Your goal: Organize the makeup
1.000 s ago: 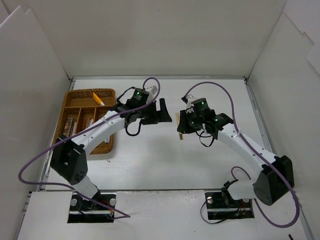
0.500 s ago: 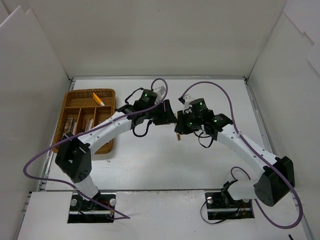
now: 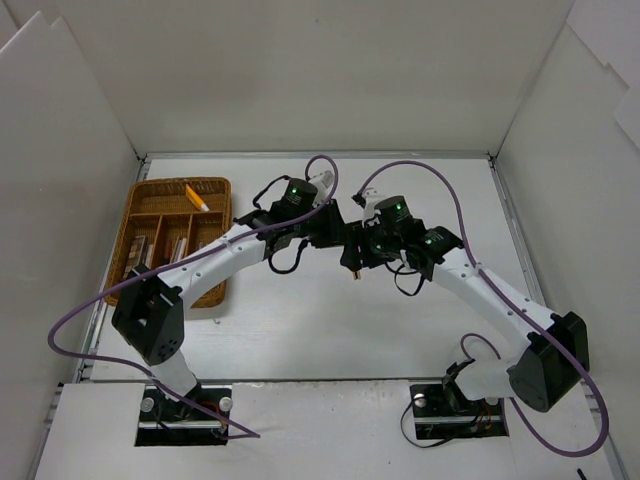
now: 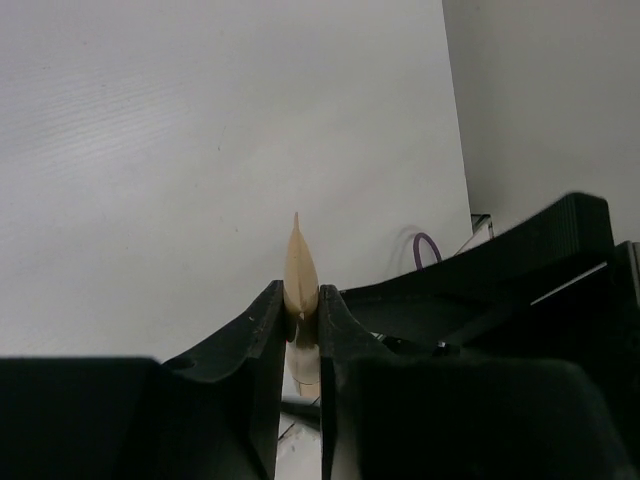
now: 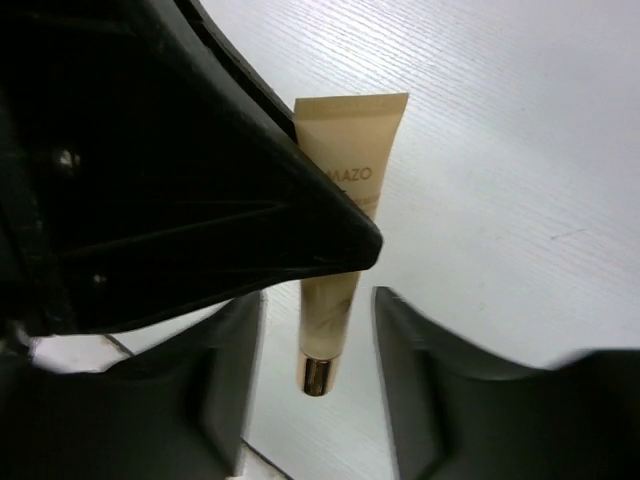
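Observation:
A beige makeup tube (image 5: pixel 338 290) with a gold cap hangs in mid-air over the table's middle. My left gripper (image 4: pixel 299 298) is shut on its flat crimped end (image 4: pixel 299 262). In the right wrist view the left gripper's black finger (image 5: pixel 200 190) covers part of the tube. My right gripper (image 5: pixel 318 300) stands open around the tube's cap end, and its fingers are apart from the tube. From above, the two grippers meet tip to tip, the left (image 3: pixel 335 232) and the right (image 3: pixel 356 256), with the tube's end (image 3: pixel 353 275) just showing below them.
A brown wicker divided tray (image 3: pixel 137 206) stands at the far left. An orange tube (image 3: pixel 197 197) lies in its back compartment, and darker pieces (image 3: pixel 141 250) lie in the long ones. White walls close in the table on three sides.
My left gripper moved right to the tube and shut on its flat end. My right gripper, which held the tube, has opened and let go.

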Tool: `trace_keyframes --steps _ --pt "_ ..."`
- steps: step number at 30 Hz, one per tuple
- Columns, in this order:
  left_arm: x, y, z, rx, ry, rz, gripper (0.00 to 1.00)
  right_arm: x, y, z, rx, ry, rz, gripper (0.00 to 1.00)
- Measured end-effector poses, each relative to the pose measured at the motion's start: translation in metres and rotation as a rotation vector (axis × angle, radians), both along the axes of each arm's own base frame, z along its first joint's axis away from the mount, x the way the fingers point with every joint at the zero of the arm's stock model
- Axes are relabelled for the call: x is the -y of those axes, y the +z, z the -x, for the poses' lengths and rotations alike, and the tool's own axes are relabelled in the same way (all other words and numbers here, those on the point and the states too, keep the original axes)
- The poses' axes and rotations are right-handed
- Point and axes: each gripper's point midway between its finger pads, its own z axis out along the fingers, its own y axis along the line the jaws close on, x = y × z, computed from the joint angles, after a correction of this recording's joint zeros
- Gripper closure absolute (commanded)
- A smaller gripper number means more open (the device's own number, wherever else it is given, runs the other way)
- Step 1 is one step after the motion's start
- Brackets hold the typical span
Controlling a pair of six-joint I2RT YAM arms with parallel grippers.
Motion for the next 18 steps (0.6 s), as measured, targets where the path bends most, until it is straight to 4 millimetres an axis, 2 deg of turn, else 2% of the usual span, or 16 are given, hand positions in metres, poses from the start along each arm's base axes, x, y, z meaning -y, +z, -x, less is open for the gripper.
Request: trace_keyframes --steps 1,4,7,9,12,14,18 --pt "-0.001 0.0 -0.001 0.002 0.003 0.001 1.0 -0.001 0.0 0.0 0.004 0.004 0.0 0.35" --pt "-0.007 -0.001 -0.009 0.001 0.022 0.004 1.0 -0.003 0.002 0.0 0.017 0.008 0.0 0.19" --pt "-0.033 -0.01 -0.028 -0.018 0.086 -0.008 1.0 0.001 0.005 -0.003 0.035 -0.015 0.012 0.13" --pt "-0.062 -0.016 -0.05 -0.034 0.163 -0.019 1.0 0.005 0.009 -0.006 0.056 -0.04 0.017 0.11" --pt "-0.117 -0.014 -0.088 -0.039 0.311 -0.023 1.0 0.014 0.022 -0.009 0.098 -0.08 0.011 0.1" --pt "-0.178 -0.007 -0.118 -0.028 0.465 -0.022 1.0 0.021 0.032 -0.011 0.129 -0.11 0.005 0.09" --pt "-0.286 0.003 -0.153 -0.007 0.725 -0.016 1.0 0.039 0.046 -0.016 0.171 -0.175 -0.002 0.09"
